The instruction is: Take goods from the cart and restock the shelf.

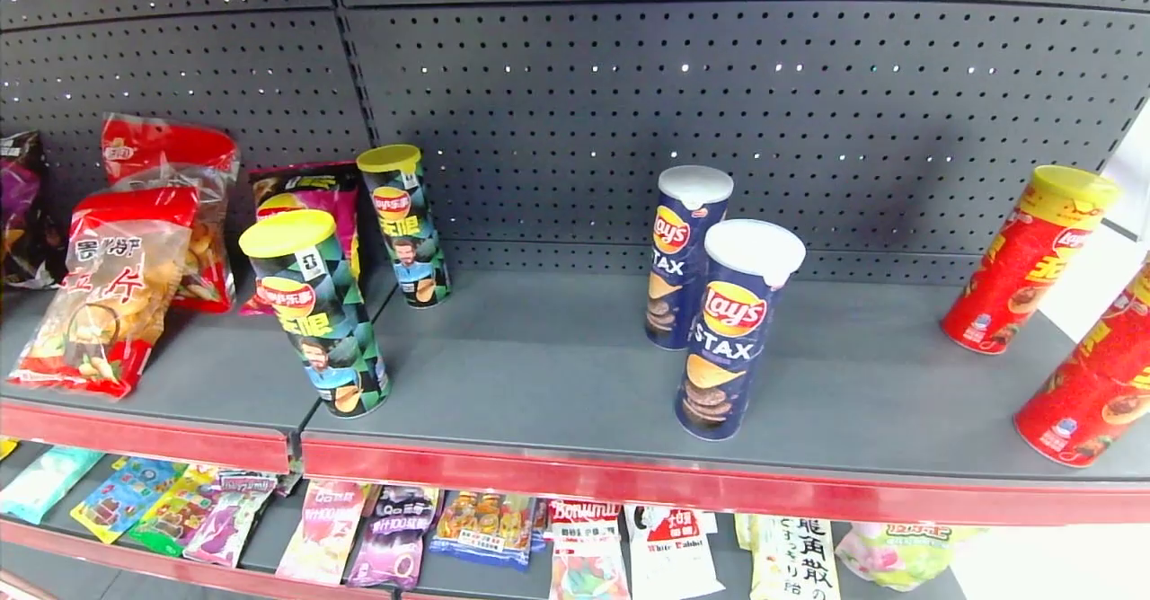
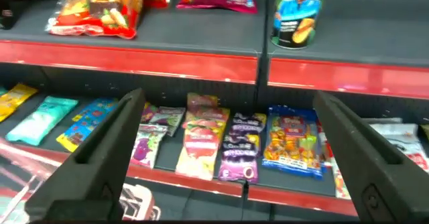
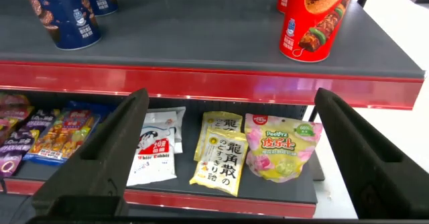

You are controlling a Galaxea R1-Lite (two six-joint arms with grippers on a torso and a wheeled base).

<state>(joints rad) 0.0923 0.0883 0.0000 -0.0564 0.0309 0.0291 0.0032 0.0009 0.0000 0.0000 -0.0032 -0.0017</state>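
We're between picks: left gripper [image 2: 227,98] and right gripper [image 3: 231,95] both wide, empty. Ahead and above both, the shelf [image 1: 575,483]; red cans [image 3: 315,16] stand beyond the right one. Next, we'd fetch stock from the cart.

Head overlooks the shelf [image 1: 539,375]; both wrists face its front.

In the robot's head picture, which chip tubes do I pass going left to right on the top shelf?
near green chip tube → far green chip tube → far blue chip tube → near blue chip tube → far red chip tube → near red chip tube
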